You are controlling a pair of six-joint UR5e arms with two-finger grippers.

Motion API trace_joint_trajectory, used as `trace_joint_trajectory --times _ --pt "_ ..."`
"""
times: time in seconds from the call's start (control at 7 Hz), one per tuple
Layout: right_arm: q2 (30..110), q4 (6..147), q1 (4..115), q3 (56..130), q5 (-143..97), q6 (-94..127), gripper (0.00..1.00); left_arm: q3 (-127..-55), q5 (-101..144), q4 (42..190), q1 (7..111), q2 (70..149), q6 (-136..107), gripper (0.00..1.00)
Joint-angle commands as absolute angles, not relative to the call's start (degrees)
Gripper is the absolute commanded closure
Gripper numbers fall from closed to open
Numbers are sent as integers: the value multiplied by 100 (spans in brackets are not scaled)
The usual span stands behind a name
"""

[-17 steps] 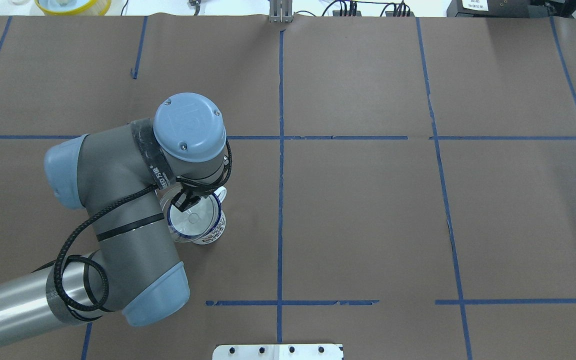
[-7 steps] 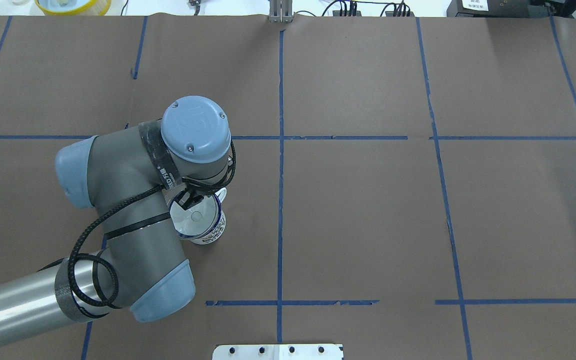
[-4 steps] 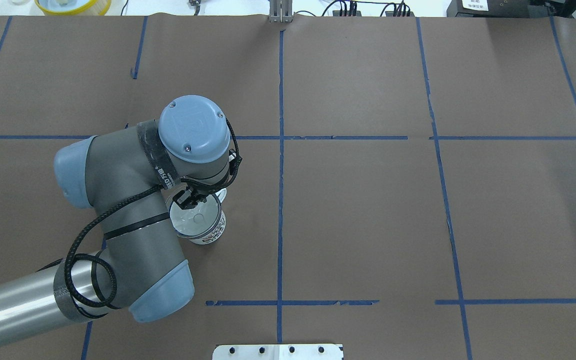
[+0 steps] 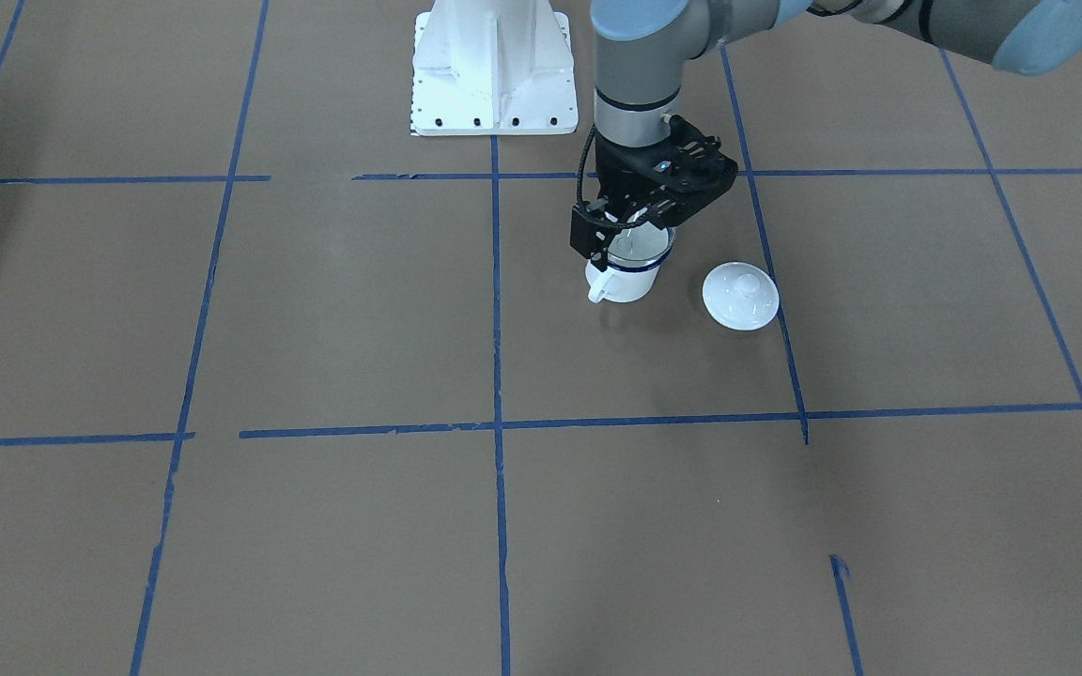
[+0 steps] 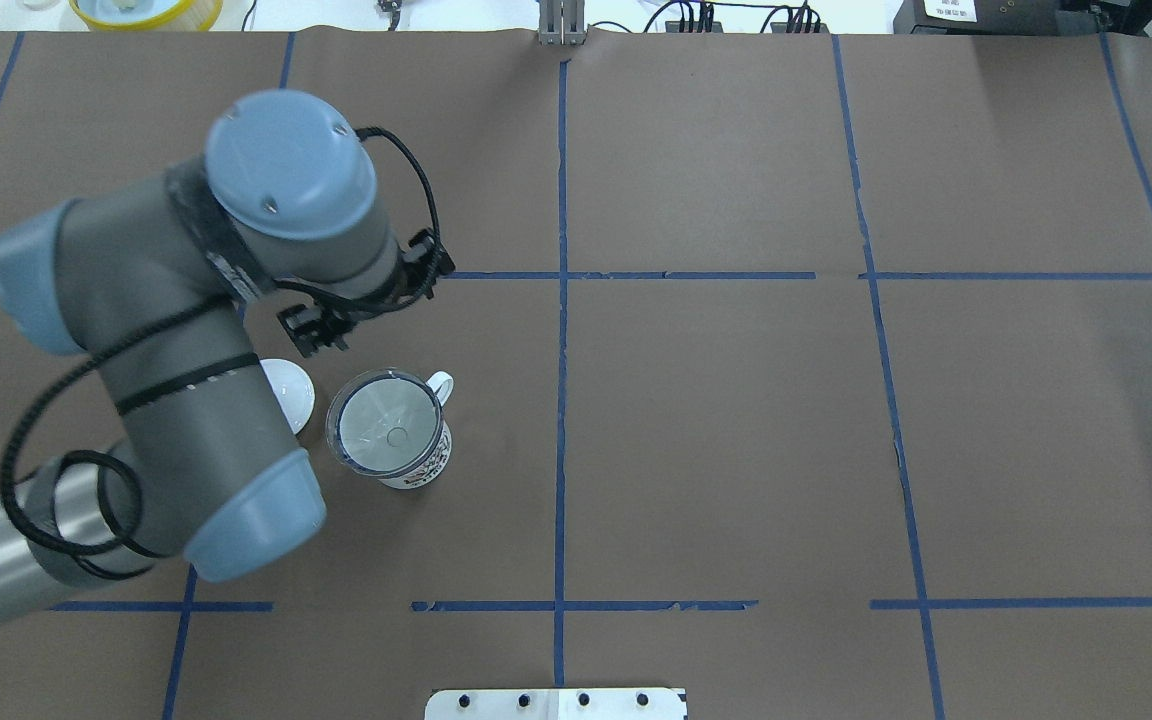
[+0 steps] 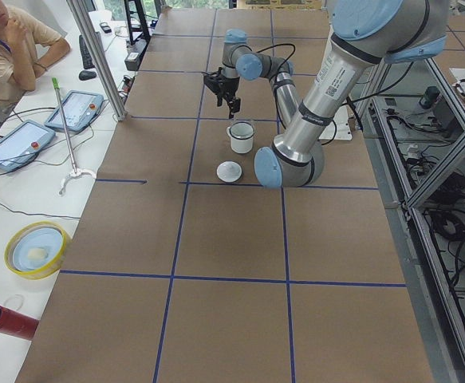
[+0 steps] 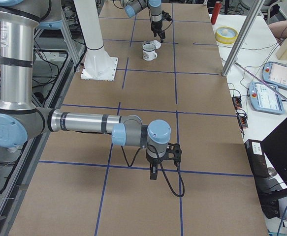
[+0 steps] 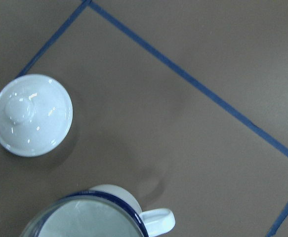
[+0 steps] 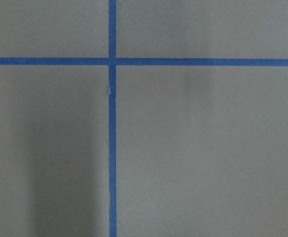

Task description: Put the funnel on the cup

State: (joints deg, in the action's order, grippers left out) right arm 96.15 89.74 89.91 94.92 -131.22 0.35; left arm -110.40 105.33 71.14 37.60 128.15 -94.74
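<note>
Brown table (image 5: 736,450), funnel (image 5: 383,432) seated in cup (image 5: 424,470)

Left arm (image 5: 186,330) bent at the elbow, wrist vertical, left gripper (image 4: 640,211) pointing down with jaws spread wide and empty, while the right gripper (image 7: 153,173) hangs low on its outstretched arm (jaw state too small to judge).

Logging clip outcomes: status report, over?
Left pincer open, empty, hovering. Funnel seated on cup. Right pincer far off, state unclear. Lid beside cup, apart.
</note>
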Motion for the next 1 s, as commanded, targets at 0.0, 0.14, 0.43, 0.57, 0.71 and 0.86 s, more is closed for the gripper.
trace_joint_trajectory --times 0.0,0.14,0.43,0.57,0.71,0.86 --pt "9615 8974 8991 9492 -13122 35 0 -11355 11449 7119 5003 12394 -7454 0" --pt "9615 8974 8991 9492 -13122 35 0 -11355 11800 7180 5523 11984 -6444 0" --pt "9615 8974 8991 9483 -13122 35 0 -11268 12512 7251 6805 11227 -4019 0" --pt "9615 8974 8991 9492 -13122 35 0 -11041 12838 7251 7499 10893 -2825 0" --pt "9615 8974 8991 9492 -13122 35 0 -10761 13084 7260 8263 10576 -1594 0" --pt "9615 8974 8991 9492 -13122 35 0 -10384 13339 7251 8784 10364 -529 0"
